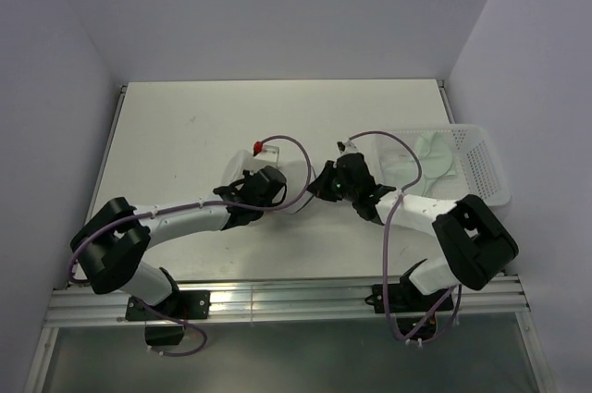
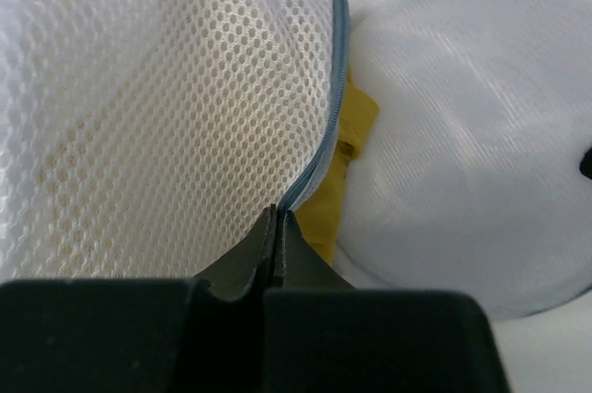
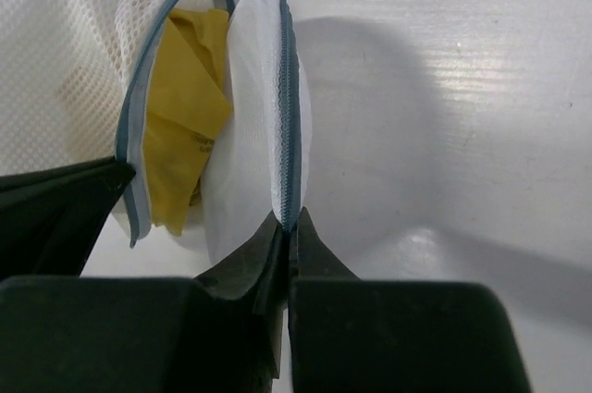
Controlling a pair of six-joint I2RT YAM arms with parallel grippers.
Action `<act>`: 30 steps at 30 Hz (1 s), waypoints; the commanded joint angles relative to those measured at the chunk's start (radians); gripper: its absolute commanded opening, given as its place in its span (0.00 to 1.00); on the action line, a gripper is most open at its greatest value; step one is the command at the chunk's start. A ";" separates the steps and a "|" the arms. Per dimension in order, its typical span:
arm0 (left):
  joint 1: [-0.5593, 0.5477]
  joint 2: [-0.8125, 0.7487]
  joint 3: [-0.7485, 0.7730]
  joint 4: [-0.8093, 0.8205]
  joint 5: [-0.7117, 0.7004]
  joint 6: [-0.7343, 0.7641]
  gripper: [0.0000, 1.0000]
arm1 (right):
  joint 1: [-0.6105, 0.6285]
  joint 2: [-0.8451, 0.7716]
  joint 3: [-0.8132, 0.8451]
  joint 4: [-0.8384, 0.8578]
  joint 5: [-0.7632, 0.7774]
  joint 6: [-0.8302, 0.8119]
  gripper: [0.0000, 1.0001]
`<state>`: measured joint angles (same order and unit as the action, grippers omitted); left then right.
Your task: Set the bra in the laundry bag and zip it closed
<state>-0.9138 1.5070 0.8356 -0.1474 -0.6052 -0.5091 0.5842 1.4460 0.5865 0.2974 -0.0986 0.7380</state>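
Yellow fabric bra [image 3: 185,125] inside white mesh clamshell laundry bag [image 2: 139,116]; left gripper [image 2: 277,217], right gripper [image 3: 289,222] pinched tight on its rims. Opening the bag out next, I reckon.

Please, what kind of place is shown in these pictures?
Probably a robot test bench, not a home: a white table boxed in by plain walls, with two arms bolted to a metal rail.

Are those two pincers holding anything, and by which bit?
Both hold the laundry bag by its zipper rim: the left pincer pinches one half's edge, the right pincer the other half's. The yellow bra sits between the halves, ungripped.
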 commanded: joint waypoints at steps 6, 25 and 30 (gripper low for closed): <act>0.133 -0.247 -0.046 0.020 -0.013 -0.040 0.00 | -0.004 -0.318 0.045 -0.240 0.014 -0.129 0.00; 0.555 -0.607 -0.187 -0.034 0.545 -0.190 0.00 | 0.003 -0.291 0.614 -0.826 0.083 -0.347 0.00; 0.570 -0.642 -0.121 -0.069 0.625 -0.192 0.00 | 0.002 -0.306 0.584 -0.735 0.070 -0.322 0.00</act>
<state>-0.3599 0.9092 0.6472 -0.2180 -0.0635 -0.6937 0.5926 1.1885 1.1717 -0.4953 -0.0418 0.4114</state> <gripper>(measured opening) 0.012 0.028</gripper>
